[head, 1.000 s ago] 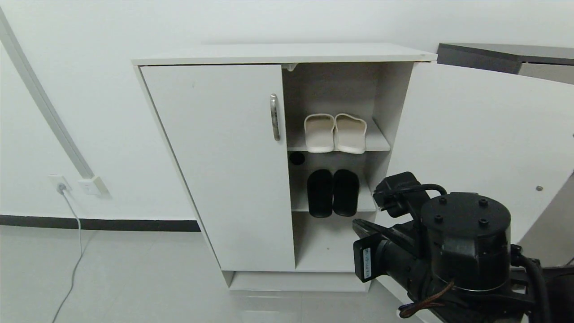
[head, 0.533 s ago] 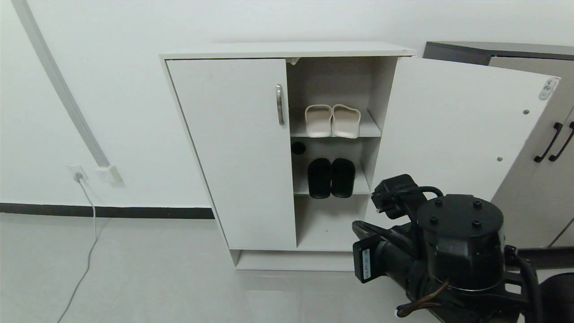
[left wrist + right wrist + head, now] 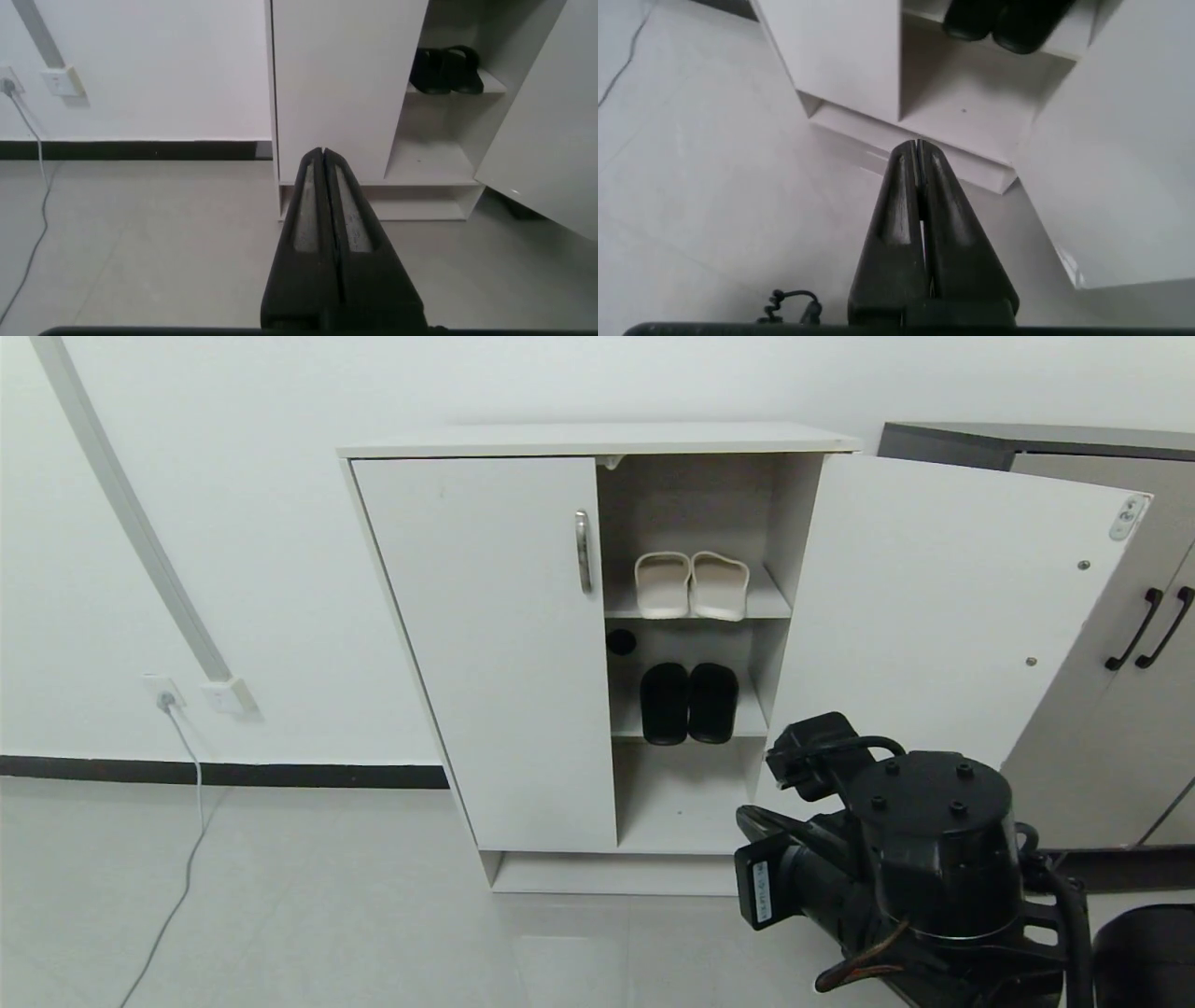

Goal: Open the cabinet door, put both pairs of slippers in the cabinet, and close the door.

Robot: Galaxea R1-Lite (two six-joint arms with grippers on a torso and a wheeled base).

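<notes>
Inside cabinet [image 3: 485, 616]: white slippers [image 3: 691, 585] on upper shelf, black slippers [image 3: 688, 703] one shelf below. Stowing looks done. Right door [image 3: 934, 607] stands open; closing remains. Left claw [image 3: 322, 157] and right claw [image 3: 917, 149] pressed closed, empty.

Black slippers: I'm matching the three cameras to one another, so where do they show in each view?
Head view: the black slippers lie side by side on the middle shelf, under the white pair.
Left wrist view: the same pair on that shelf, beside the closed door.
Right wrist view: their ends, cut off by the picture's edge.
Shared landmark: the bottom compartment directly beneath them.
</notes>
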